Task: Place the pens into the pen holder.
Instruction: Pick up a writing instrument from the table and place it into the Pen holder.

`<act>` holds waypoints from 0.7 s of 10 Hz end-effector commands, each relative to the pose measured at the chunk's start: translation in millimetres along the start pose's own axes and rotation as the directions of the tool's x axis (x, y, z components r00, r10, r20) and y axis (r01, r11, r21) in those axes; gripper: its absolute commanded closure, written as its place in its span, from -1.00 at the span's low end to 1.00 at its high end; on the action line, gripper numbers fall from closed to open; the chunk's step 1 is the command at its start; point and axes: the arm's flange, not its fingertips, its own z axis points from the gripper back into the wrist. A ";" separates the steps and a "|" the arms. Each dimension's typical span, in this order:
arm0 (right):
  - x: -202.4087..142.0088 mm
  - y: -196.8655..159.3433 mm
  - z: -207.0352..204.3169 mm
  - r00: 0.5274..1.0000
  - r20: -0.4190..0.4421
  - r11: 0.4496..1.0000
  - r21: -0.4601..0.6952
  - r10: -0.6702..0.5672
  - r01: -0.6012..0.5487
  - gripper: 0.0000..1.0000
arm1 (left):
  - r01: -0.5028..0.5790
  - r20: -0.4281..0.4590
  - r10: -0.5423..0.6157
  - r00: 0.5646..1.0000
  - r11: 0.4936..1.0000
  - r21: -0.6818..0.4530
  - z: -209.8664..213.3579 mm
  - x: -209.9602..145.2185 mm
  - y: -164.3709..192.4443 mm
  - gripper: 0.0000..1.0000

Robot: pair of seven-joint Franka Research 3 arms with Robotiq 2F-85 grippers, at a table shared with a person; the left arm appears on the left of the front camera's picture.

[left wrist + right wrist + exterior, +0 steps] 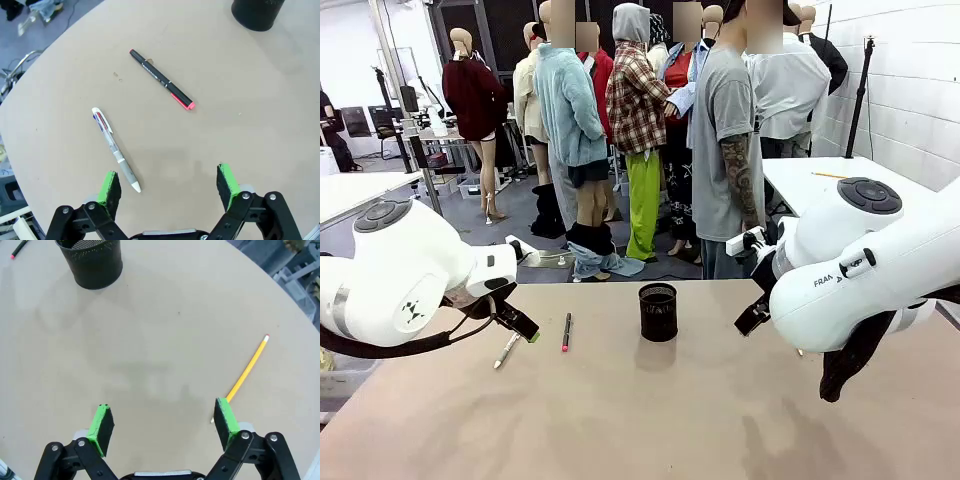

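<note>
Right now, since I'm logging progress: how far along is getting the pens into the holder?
Done: nothing; no pen sticks out of the black wire-mesh cup. In hand: nothing; the left claw and right claw are open, empty. Left: the white-silver pen, the black pen with pink ends and the yellow pencil lie on the table.

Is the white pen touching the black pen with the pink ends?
Apart. The left wrist view shows the white pen and the black pen with pink ends lying separately, with bare table between them.
</note>
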 end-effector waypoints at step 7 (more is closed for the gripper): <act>0.0 0.0 0.0 1.000 0.000 1.000 0.000 0.000 0.000 -1.00 | 0.000 0.000 0.000 1.000 1.000 0.000 0.0 0.0 0.0 -1.00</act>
